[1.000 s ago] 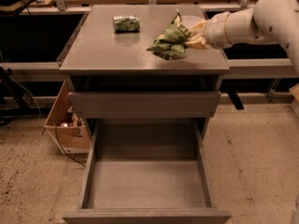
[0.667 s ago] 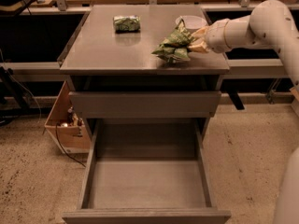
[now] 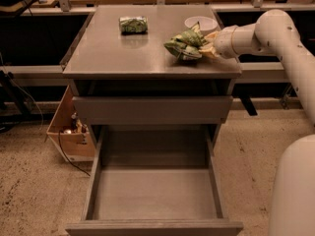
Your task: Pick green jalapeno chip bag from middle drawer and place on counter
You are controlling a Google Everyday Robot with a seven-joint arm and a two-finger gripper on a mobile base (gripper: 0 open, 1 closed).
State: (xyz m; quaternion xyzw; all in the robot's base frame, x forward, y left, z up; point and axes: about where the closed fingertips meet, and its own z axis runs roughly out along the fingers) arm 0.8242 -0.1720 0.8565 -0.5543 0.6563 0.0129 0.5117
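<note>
Now down on counter (image 3: 123, 55), no longer hanging as second ago: green jalapeno chip bag (image 3: 183, 45), slumped flatter, right front, just beside white bowl (image 3: 201, 22). Out of middle drawer (image 3: 152, 200), left open below. Likely means placing nearly done; only release and retreat left. Gripper (image 3: 209, 45) at bag's right end, touching; clamped or let go, cannot tell. Looks glossy, crumpled green foil, pale yellowish print. Smaller green packet (image 3: 133, 24) well apart, rear left.
</note>
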